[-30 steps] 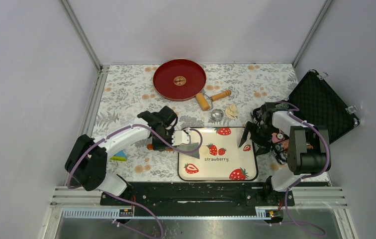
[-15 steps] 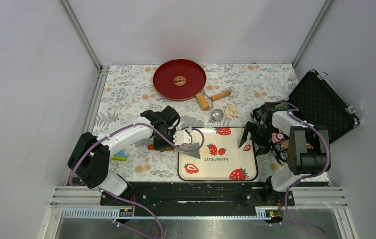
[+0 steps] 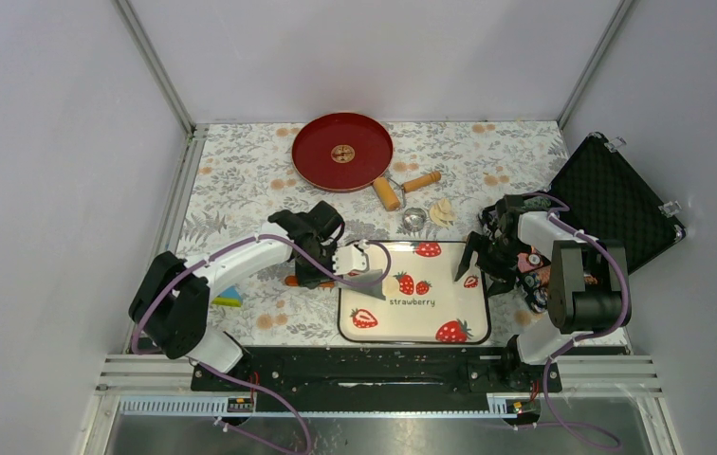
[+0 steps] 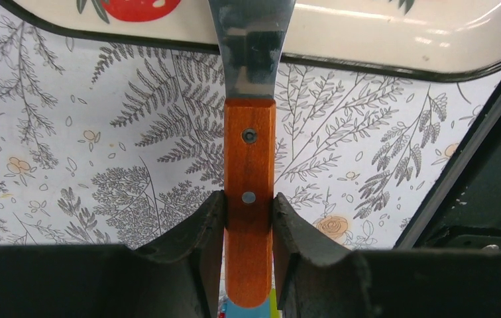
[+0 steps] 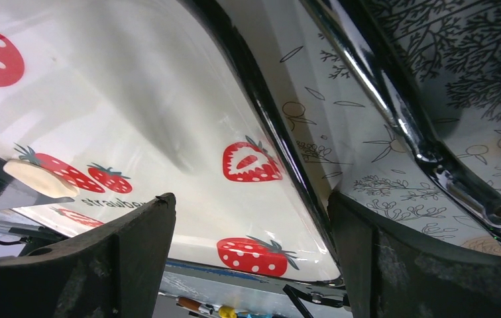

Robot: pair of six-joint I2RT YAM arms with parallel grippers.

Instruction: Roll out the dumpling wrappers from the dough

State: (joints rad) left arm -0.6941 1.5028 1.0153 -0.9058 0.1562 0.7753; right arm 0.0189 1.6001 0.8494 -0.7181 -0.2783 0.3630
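Observation:
My left gripper [image 4: 249, 205] is shut on the orange wooden handle of a metal scraper [image 4: 250, 152], just left of the strawberry tray [image 3: 473, 327]. The scraper's blade [image 3: 364, 277] reaches over the tray's left rim [image 4: 367, 53]. A small flat pale dumpling wrapper [image 3: 388, 286] lies on the tray by the blade's tip, and it also shows in the right wrist view [image 5: 39, 179]. My right gripper [image 5: 251, 205] is open and straddles the tray's right edge [image 3: 484, 267], with nothing between its fingers. A pale dough lump [image 3: 442, 210] lies on the floral cloth behind the tray.
A red plate [image 3: 342, 152] sits at the back, with a wooden rolling pin [image 3: 402, 187] and a small metal cup [image 3: 414, 219] in front of it. An open black foam-lined case [image 3: 611, 199] stands at the right. A small blue and yellow item [image 3: 227, 299] lies near the left arm.
The left arm has shifted slightly right with the scraper, so the blade sits a little further over the tray. The right arm has not moved.

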